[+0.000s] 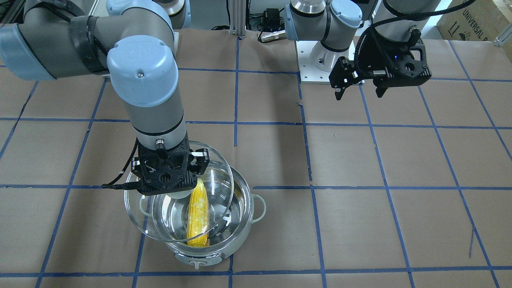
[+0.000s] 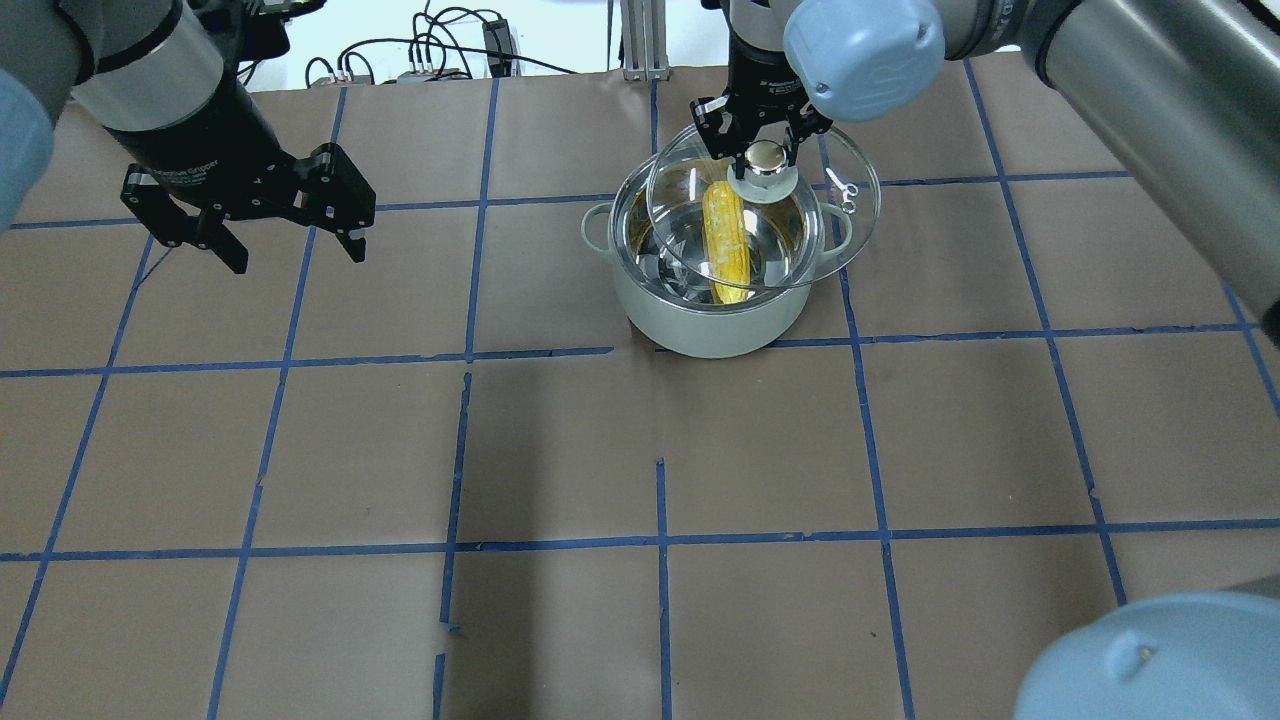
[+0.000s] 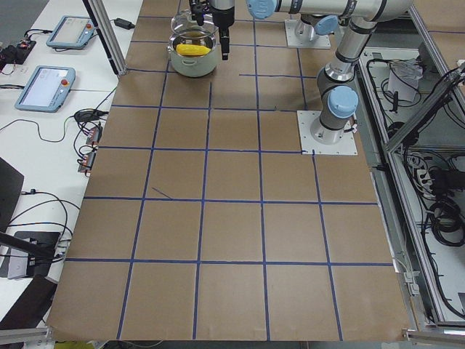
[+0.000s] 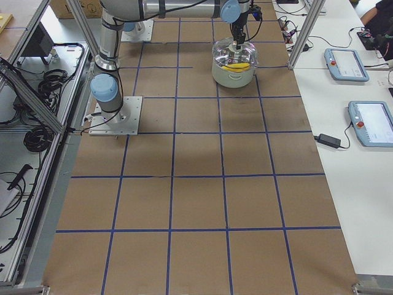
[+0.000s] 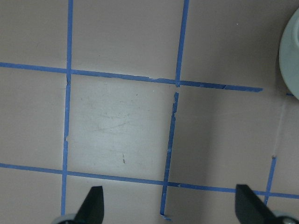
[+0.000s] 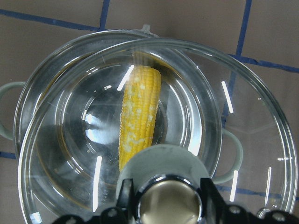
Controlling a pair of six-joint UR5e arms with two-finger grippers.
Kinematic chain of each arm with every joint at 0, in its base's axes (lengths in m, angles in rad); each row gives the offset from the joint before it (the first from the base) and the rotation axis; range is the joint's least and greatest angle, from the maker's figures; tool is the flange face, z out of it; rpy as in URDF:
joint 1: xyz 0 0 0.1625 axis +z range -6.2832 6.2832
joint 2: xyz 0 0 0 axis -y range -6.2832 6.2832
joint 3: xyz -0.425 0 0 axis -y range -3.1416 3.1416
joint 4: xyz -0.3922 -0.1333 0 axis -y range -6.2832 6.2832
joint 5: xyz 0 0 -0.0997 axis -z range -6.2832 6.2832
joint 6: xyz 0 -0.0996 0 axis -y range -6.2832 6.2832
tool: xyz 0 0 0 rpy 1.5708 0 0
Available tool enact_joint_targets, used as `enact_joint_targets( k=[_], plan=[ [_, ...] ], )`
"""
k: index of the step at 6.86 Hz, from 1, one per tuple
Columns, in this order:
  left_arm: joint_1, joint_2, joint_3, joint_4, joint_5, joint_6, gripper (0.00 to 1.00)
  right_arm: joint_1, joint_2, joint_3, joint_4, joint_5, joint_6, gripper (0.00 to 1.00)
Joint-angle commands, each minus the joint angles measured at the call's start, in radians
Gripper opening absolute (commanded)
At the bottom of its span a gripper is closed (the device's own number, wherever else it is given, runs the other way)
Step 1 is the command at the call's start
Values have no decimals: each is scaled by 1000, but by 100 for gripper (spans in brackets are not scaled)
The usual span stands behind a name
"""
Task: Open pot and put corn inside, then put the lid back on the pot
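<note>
Lid (image 2: 790, 215) in R gripper (image 2: 765, 162), corn (image 2: 727, 240) in pot (image 2: 700, 322)

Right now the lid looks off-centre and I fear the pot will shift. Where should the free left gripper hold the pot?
Probably the loop handle on the pot's left side, approached from the left: it juts out clear of the lid, which overhangs the opposite handle.
</note>
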Motion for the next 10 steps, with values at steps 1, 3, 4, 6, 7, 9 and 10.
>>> enact_joint_targets(
  k=[1,3,4,6,7,9,10],
  plan=[
    [13,5,25,-13,8,66,100,15,9,42,-47,-2,29,27],
    [12,-17,47,-16,22,66,100,59,55,49,-151,-5,46,27],
    [10,-12,30,-8,20,66,100,63,59,47,-153,-5,48,27],
    [12,-12,42,-5,17,123,100,63,76,41,-157,-5,44,27],
    [12,-12,40,-5,16,123,100,63,79,39,-159,-5,44,27],
    [12,-12,39,-3,11,123,100,58,79,38,-158,-5,29,27],
    [12,-12,37,-3,11,123,100,55,81,38,-158,-4,28,27]
  ],
)
